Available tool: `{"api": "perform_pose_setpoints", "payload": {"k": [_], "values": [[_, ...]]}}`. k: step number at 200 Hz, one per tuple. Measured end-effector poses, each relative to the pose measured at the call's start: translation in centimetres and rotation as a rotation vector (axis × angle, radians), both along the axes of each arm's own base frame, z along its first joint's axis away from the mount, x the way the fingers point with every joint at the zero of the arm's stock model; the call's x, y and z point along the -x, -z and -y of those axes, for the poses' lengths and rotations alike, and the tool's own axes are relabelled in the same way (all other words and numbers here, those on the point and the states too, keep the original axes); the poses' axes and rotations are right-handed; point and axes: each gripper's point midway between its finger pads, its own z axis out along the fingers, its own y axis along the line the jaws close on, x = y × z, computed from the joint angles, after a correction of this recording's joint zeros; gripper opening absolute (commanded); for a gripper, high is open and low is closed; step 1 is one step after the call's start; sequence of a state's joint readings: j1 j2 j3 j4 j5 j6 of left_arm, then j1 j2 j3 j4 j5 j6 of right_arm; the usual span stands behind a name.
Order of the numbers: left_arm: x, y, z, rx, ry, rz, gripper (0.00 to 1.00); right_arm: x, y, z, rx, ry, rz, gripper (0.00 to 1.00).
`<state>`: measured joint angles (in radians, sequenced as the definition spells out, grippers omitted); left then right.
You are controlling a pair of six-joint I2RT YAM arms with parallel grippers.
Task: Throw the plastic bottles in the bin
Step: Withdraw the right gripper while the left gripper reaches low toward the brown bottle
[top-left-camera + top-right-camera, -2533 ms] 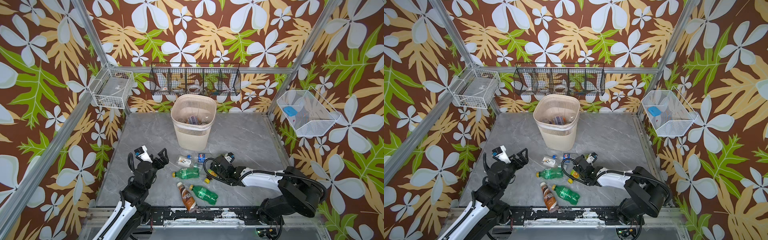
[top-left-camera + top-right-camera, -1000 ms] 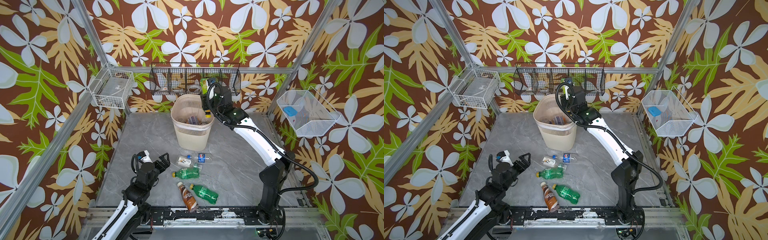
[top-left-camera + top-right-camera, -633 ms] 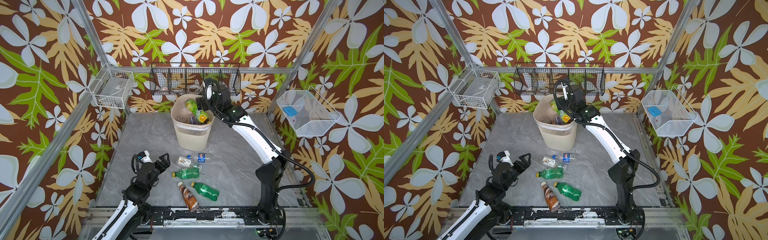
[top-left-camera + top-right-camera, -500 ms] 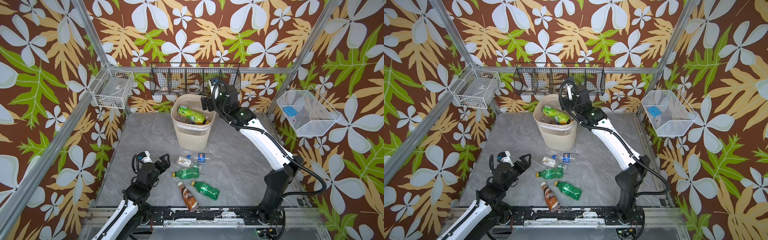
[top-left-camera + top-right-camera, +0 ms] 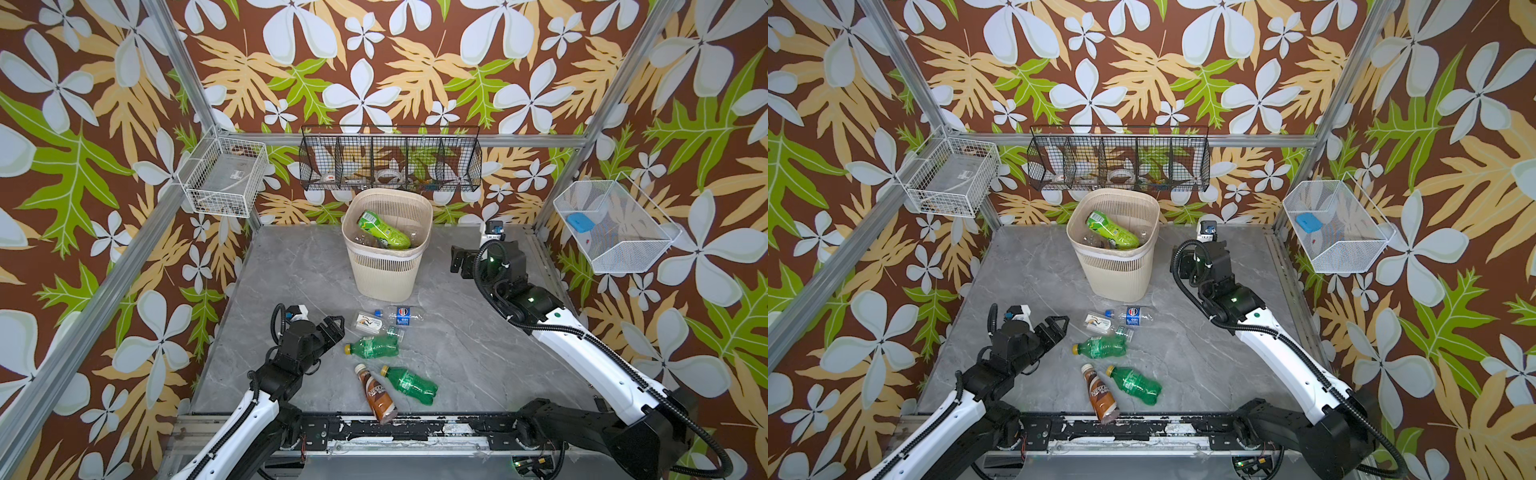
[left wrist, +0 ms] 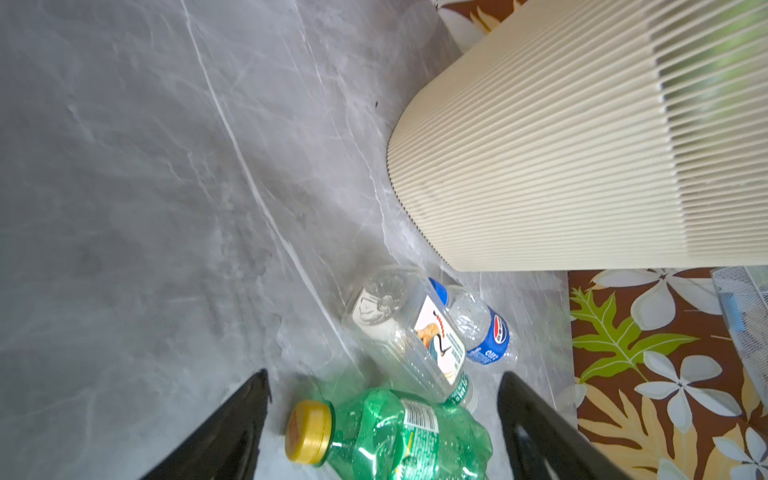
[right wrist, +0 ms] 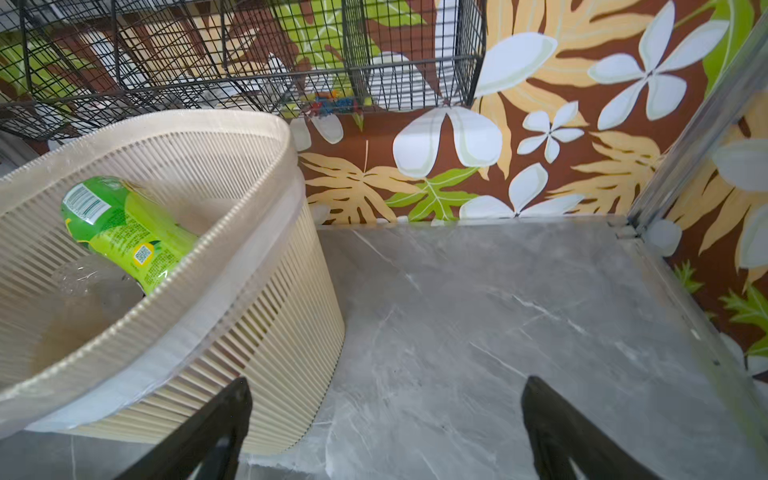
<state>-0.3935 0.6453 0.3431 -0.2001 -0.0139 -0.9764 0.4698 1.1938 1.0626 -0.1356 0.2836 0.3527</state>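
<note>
Seen from above, two robot arms stood over a grey marbled worktop (image 5: pixel 457 357) in a cell with flowered walls.

At the lower centre of both top views, a brown bottle (image 5: pixel 377 395) with a white cap lay with its base reaching the front rail. Just to its right lay a green bottle (image 5: pixel 409 384) with a yellow cap. A little higher in the frame lay a second green bottle (image 5: pixel 372 346), also yellow-capped.

The left tool (image 6: pixel 383 377) hung just left of that second bottle, fingers spread wide and holding nothing. In the left wrist view the bottle's cap end showed between them.

Just above lay a flattened clear bottle (image 5: pixel 370 323) with a white label. A blue-labelled bottle (image 5: pixel 401 314) with a blue cap lay alongside it.

Further back, in the middle of the frame, the beige slotted bin (image 5: pixel 386 274) stood upright near the back wall. Inside it, a bright green bottle (image 5: pixel 382 233) lay slanted on top of crumpled clear bottles (image 7: pixel 95 282).

The right tool (image 7: pixel 386 382) hung at centre right, beside the bin but apart from it, fingers spread and empty.

A black wire rack (image 5: pixel 390 164) hung on the back wall. A white wire basket (image 5: pixel 224 183) hung at upper left. A second basket (image 5: pixel 615 241) at the right held a blue object (image 5: pixel 579 221).
</note>
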Motion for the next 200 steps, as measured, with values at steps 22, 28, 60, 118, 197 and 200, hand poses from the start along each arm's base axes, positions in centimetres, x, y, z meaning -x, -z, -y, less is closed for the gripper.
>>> {"api": "perform_pose_setpoints", "payload": {"k": [22,28,60,118,197,200], "values": [[1.8,0.3,1.7,-0.005,0.078,-0.072,0.84,0.1,0.1,0.6,-0.028,0.023,-0.001,1.0],[2.4,0.2,2.4,-0.002,0.108,-0.088,0.84,0.1,0.1,0.7,-0.034,0.028,-0.001,1.0],[6.0,1.2,5.1,-0.012,0.219,-0.193,0.83,-0.1,0.6,0.7,-0.038,0.032,-0.011,1.0],[13.4,3.4,7.8,-0.01,0.344,-0.37,0.8,0.0,2.2,0.7,-0.038,0.037,-0.04,1.0],[16.0,5.1,8.8,-0.059,0.326,-0.481,0.81,0.4,3.2,1.1,-0.028,0.043,-0.051,1.0],[16.0,5.1,8.9,-0.059,0.328,-0.481,0.81,0.4,3.2,1.1,-0.028,0.043,-0.05,1.0]]}}
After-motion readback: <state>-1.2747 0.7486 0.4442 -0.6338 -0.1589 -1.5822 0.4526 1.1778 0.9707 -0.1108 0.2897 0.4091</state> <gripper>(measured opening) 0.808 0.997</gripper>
